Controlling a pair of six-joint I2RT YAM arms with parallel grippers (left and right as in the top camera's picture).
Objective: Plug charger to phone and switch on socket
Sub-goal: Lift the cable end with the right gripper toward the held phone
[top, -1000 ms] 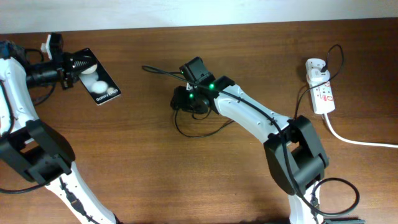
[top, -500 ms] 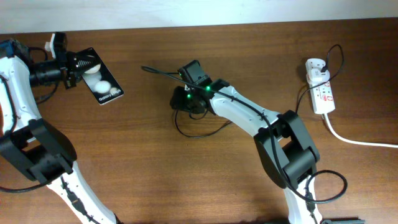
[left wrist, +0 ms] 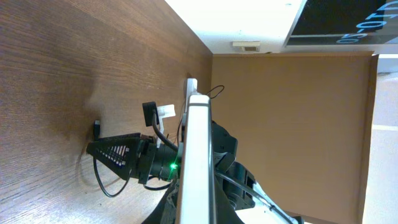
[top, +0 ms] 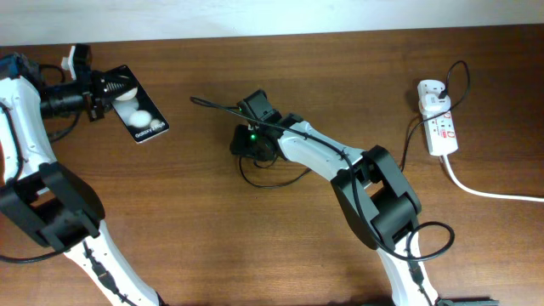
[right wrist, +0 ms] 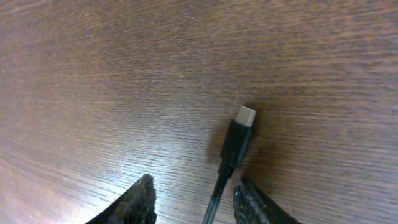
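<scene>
The phone [top: 141,117], black with two white round patches, is held up at an angle above the table's far left. My left gripper [top: 109,87] is shut on its upper end. In the left wrist view the phone [left wrist: 198,137] shows edge-on as a pale strip running out from between that gripper's fingers [left wrist: 221,208]. The charger's thin black cable [top: 255,181] loops mid-table, and its white adapter block [top: 431,92] sits in the socket [top: 442,132] at the far right. My right gripper [right wrist: 194,193] is open, pointing down at the table. Its fingers straddle the cable just behind the plug tip [right wrist: 245,116] without touching it.
The socket's thick white cord [top: 489,192] runs off the right edge. The charger's cable rises in an arc [top: 463,72] above the socket before crossing to the middle. Bare wooden tabletop [top: 187,229] lies in front of both arms.
My right arm has shifted a little to the left over the cable, and its elbow has swung left with it. The left gripper and the phone have barely moved.
</scene>
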